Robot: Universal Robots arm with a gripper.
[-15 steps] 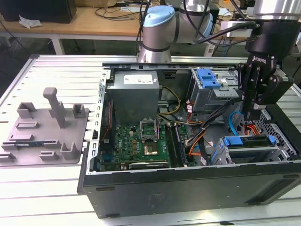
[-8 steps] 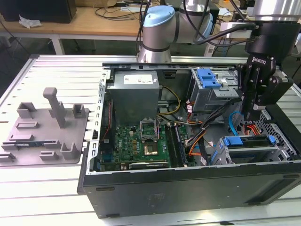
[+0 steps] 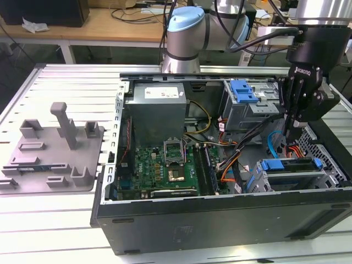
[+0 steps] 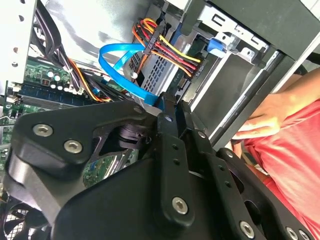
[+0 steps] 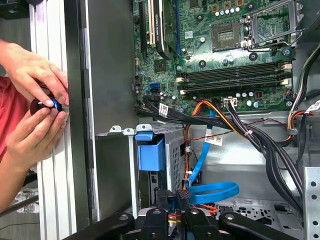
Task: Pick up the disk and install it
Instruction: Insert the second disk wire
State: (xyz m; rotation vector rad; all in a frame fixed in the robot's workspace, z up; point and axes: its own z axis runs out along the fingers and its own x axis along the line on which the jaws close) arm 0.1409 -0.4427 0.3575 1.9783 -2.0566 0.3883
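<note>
The disk (image 3: 291, 171) lies flat in the lower drive cage at the exterior view's right, inside the open computer case. Its blue carrier bracket (image 3: 272, 164) faces the motherboard. In the first wrist view the bracket's blue end (image 5: 150, 154) shows in the metal cage. My gripper (image 3: 293, 132) hangs just above that cage, apart from the disk. The black fingers (image 5: 163, 199) stand close together with a small gap between them. In the second wrist view the gripper (image 4: 172, 107) points at a blue ribbon cable and a bundle of coloured wires.
A grey fixture tray (image 3: 52, 157) with upright posts lies on the slatted table at the exterior view's left. An upper drive cage carries a blue latch (image 3: 243, 91). A person's hands (image 5: 37, 107) hold a small dark part beside the case wall. Cables (image 5: 240, 127) cross the case floor.
</note>
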